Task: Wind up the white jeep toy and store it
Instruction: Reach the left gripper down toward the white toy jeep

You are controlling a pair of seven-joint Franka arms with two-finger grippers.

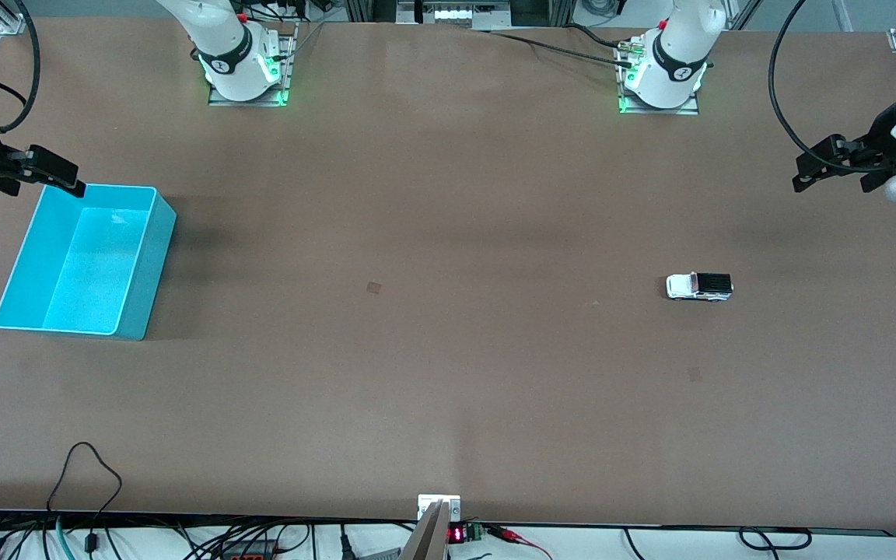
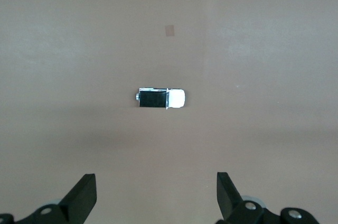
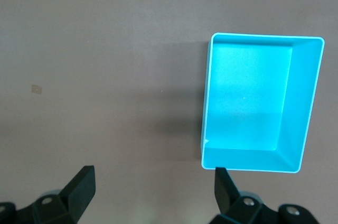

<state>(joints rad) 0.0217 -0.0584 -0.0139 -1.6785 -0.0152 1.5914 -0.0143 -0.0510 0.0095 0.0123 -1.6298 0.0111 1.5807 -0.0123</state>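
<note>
Well apart from left gripper [image 2: 154,195] fingers [image 2: 82,195], white jeep toy [image 2: 161,98] on table [image 1: 448,350]

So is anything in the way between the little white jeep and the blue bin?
Nothing visible. The white jeep toy sits toward the left arm's end, the turquoise bin toward the right arm's end, with only bare table between. Both the left gripper and right gripper are open.

– Where is the white jeep toy [image 1: 698,286]?
– On the brown table, on its wheels, toward the left arm's end.
– What does it look like?
– Tiny, white, with a black roof.
</note>
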